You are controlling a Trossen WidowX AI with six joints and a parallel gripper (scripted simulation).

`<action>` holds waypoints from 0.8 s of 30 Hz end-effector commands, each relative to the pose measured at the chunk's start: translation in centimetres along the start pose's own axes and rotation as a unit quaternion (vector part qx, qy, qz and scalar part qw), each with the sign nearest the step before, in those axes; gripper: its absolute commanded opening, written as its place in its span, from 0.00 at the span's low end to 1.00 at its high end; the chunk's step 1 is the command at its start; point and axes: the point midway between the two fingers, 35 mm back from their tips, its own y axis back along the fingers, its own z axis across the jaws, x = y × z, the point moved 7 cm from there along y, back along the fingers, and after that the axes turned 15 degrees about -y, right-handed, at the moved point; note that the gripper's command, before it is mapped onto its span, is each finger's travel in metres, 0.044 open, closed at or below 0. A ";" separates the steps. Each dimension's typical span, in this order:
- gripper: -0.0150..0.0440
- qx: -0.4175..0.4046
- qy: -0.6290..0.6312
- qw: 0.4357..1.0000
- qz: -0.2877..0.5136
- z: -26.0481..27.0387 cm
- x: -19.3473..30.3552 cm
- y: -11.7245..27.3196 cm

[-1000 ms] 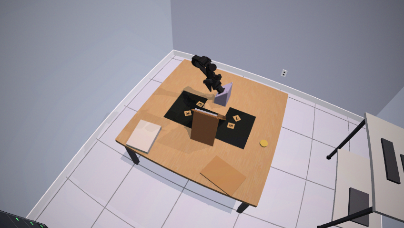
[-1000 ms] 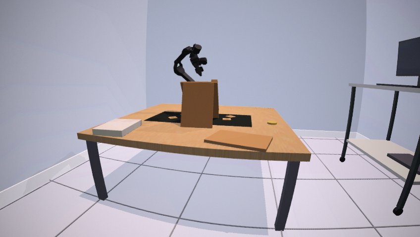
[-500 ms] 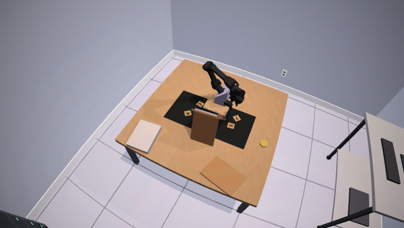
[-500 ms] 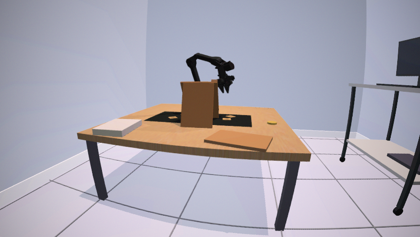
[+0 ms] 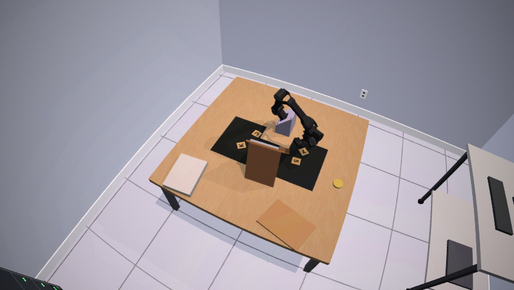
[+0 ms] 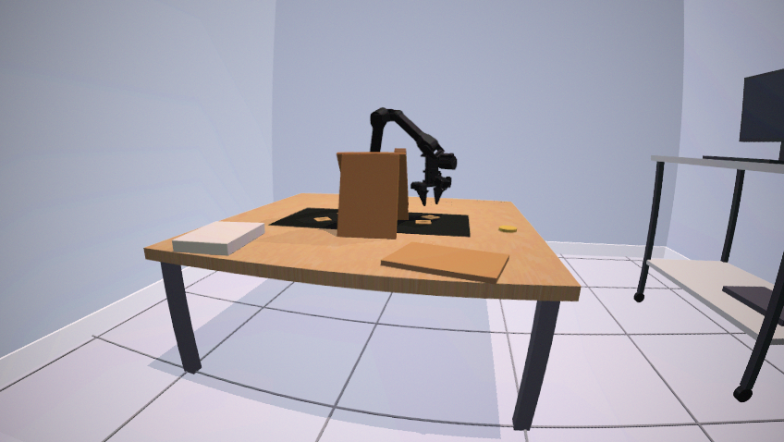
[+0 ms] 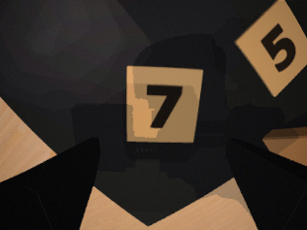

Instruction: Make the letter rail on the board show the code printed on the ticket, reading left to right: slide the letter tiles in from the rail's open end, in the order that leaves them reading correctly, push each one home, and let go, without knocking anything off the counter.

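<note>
My gripper (image 5: pixel 302 146) (image 6: pixel 431 203) (image 7: pixel 165 146) is open and empty, pointing down above the 7 tile (image 5: pixel 303 151) (image 6: pixel 429 216) (image 7: pixel 138 88). In the wrist view that tile lies just beyond and between the fingertips, nearly square to them. The 5 tile (image 5: pixel 296 161) (image 6: pixel 422 221) (image 7: pixel 274 48) lies turned beside it. The K tile (image 5: pixel 240 145) (image 6: pixel 322 218) and a tile with a curved letter (image 5: pixel 256 133) lie left of the brown board (image 5: pixel 262 164) (image 6: pixel 367 194). Only the pale top of the rail (image 5: pixel 264 144) shows; its letters and the ticket are hidden.
The tiles lie on a black mat (image 5: pixel 309 178) (image 6: pixel 455 227) (image 7: pixel 44 72). The board stands tall close to the gripper. A white block (image 5: pixel 185 173) (image 6: pixel 216 236), a flat brown panel (image 5: pixel 288 223) (image 6: pixel 447 261) and a yellow disc (image 5: pixel 337 183) (image 6: pixel 508 228) are on the table (image 5: pixel 223 104) (image 6: pixel 307 258).
</note>
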 end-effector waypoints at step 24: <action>0.83 0.001 -0.008 1.000 -0.003 -0.3 -0.4 -3.7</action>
